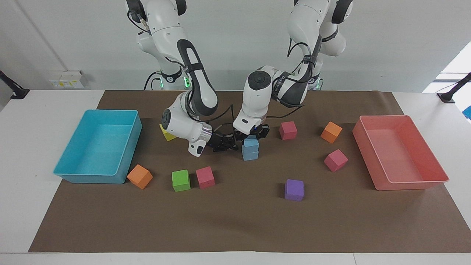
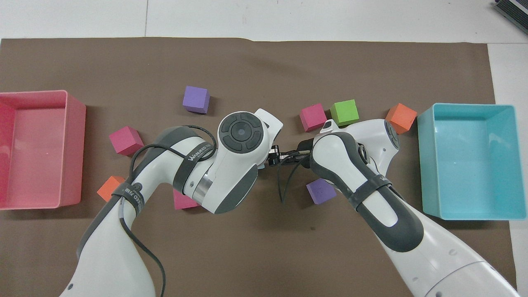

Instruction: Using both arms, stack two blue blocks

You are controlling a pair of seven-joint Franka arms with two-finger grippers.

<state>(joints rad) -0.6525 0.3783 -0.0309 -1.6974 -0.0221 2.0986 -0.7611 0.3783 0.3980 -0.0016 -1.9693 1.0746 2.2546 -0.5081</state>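
Two sky-blue blocks stand stacked near the middle of the brown mat, the upper block [image 1: 251,142] on the lower block [image 1: 250,154]. My left gripper [image 1: 253,135] comes down from above and sits right at the upper block's top. My right gripper [image 1: 229,143] lies low and sideways, beside the stack toward the right arm's end, pointing at it. In the overhead view the left wrist covers the stack; only a blue sliver [image 2: 260,166] shows, with the right gripper [image 2: 275,156] beside it.
A turquoise tray [image 1: 127,152] stands at the right arm's end, a pink tray [image 1: 412,185] at the left arm's end. Loose cubes lie around: yellow [image 1: 167,136], orange [image 1: 140,176], green [image 1: 181,180], pink [image 1: 205,177], purple [image 1: 294,189], pink [image 1: 335,160], orange [image 1: 331,132], pink [image 1: 287,130], purple [image 2: 321,191].
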